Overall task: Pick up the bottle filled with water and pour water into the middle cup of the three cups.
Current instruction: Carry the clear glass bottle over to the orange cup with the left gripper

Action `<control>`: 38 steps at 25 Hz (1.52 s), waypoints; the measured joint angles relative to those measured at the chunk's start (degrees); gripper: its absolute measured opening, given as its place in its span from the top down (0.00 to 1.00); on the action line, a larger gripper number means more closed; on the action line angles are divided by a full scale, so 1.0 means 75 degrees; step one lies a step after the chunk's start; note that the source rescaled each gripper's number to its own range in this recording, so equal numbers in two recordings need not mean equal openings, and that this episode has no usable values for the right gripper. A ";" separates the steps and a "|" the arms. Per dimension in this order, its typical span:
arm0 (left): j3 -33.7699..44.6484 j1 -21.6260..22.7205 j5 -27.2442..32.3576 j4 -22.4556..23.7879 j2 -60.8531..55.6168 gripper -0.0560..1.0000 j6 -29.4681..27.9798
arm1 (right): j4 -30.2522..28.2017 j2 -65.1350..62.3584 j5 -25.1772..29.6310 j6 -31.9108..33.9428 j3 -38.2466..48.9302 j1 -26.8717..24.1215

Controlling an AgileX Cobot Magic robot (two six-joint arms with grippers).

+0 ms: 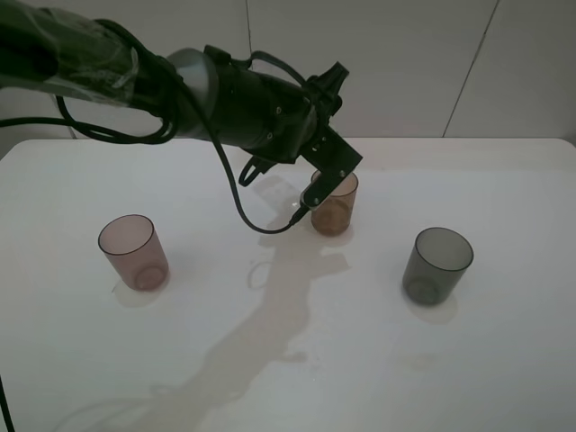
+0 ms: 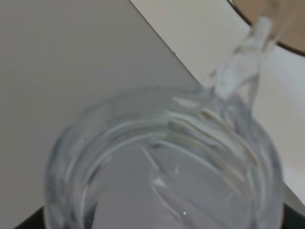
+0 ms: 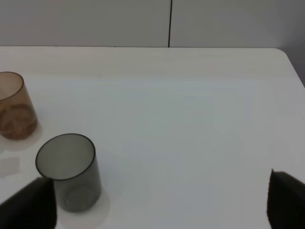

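- The bottle (image 2: 162,176) is clamped in the left pincer (image 1: 320,187), whose dark fingers show at either side of the bottle's base in the left wrist view.
- The bottle is clear plastic with a wide threaded neck and no cap. It is tipped so that its open mouth points at the middle cup (image 1: 335,209).
- A thin stream of water (image 2: 240,64) runs from the lip of the bottle's mouth to the amber rim of the middle cup, which shows at the edge of the left wrist view.
- In the high view the left arm reaches across the white tabletop (image 1: 504,360), and its pincer sits just above and beside the middle cup. The bottle itself is hard to make out there.
- The middle cup stands upright, and in the right wrist view its lower part holds bubbly, frothy water.
- The pink cup (image 1: 133,253) stands upright on the left, well apart from the middle cup.
- The grey cup (image 1: 437,265) stands upright on the right, and its base shows through the smoky wall.
- The right pincer (image 3: 159,195) has its fingers wide apart and grips nothing. It sits well back from the grey cup.
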 joint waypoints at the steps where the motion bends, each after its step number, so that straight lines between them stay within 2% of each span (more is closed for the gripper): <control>1: 0.0000 0.0000 -0.0017 0.0021 0.0000 0.94 0.0000 | 0.0000 0.0000 0.0000 0.0000 0.0000 0.0000; 19: 0.0000 0.0000 -0.0017 0.0719 0.0000 0.94 0.0000 | 0.0000 0.0000 0.0000 0.0000 0.0000 0.0000; 38: 0.0000 0.0000 -0.0017 0.0768 0.0000 0.94 0.0000 | 0.0000 0.0000 0.0000 0.0000 0.0000 0.0000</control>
